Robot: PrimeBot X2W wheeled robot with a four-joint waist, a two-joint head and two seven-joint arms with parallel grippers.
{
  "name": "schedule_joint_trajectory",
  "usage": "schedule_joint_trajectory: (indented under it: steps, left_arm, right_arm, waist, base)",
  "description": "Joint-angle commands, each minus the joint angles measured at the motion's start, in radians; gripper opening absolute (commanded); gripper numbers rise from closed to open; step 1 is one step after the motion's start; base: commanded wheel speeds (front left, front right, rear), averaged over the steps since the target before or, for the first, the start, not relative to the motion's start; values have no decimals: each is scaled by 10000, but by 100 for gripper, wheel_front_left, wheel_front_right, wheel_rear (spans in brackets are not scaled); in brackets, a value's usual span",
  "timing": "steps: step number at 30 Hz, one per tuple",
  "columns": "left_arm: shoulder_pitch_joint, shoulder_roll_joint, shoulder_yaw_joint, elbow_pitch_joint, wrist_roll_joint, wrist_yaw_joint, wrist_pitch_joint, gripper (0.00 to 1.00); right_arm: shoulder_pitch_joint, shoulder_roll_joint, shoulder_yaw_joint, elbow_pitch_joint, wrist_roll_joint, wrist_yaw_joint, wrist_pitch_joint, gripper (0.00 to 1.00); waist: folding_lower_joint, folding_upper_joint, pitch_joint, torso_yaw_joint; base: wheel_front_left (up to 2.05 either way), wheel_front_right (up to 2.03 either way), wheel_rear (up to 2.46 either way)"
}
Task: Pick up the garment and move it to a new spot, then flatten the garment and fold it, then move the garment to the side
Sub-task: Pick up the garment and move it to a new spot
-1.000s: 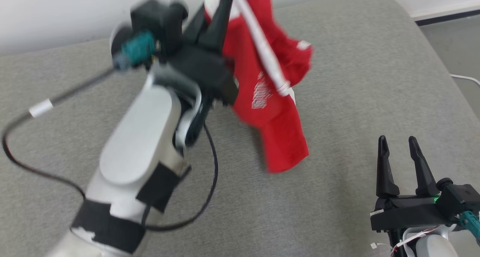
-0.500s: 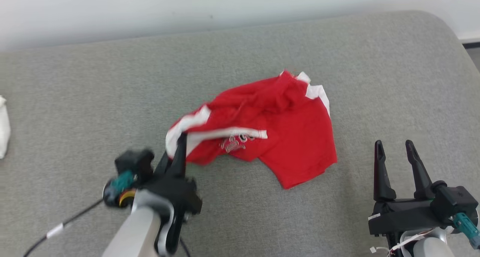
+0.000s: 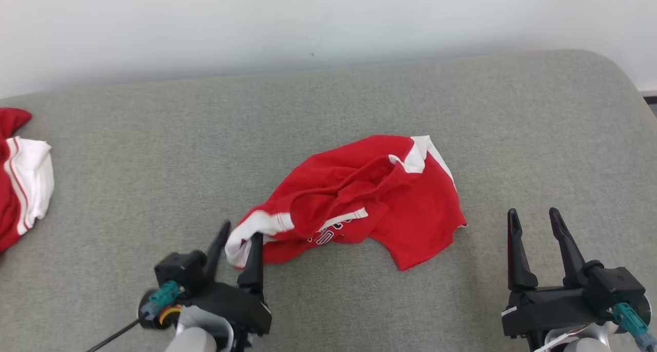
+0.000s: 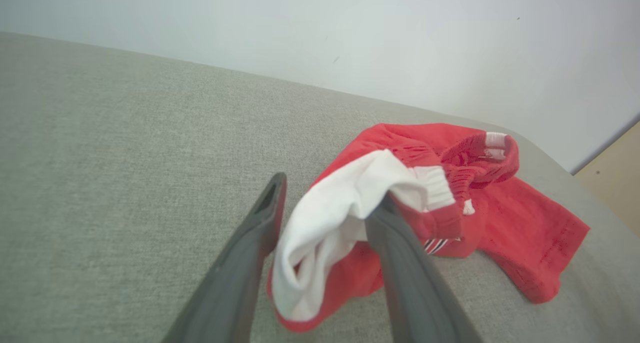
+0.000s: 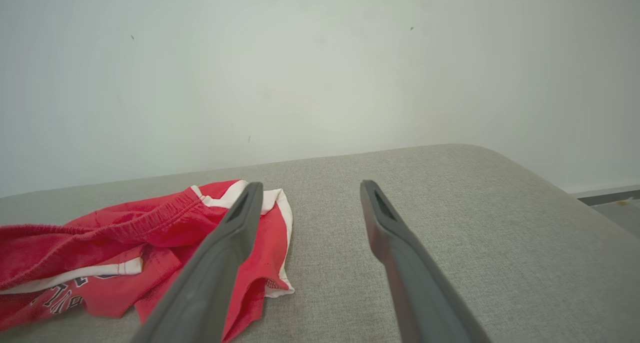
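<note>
Fingers [image 3: 253, 259] of the left gripper [image 3: 240, 231] stand spread at the near left, with the white edge of the red garment [image 3: 410, 198] between them. The right gripper [image 3: 533, 213], also spread and empty, is near right of the garment, which lies crumpled in the middle of the grey cushion [image 3: 154, 126].
</note>
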State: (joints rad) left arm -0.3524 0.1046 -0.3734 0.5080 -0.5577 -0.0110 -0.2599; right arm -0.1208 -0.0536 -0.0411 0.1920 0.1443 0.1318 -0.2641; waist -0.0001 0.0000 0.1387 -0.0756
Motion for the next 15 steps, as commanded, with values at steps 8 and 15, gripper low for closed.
schedule_joint_trajectory:
  steps: [8, 15]
  left_arm:
    - [545, 145, 816, -1717, 1147, -141, -56, 100]
    - [1056, 384, 1698, -2851, 1830, -138, -58, 100]
  right_arm:
    - [270, -101, -83, -44, -26, -21, -6, 100]
    - [409, -115, -48, -23, 32, -21, -6, 100]
  waist:
    - [1, 0, -425, 467]
    - [1, 0, -668, 778]
  base:
    - [0, 0, 0]
    - [0, 0, 0]
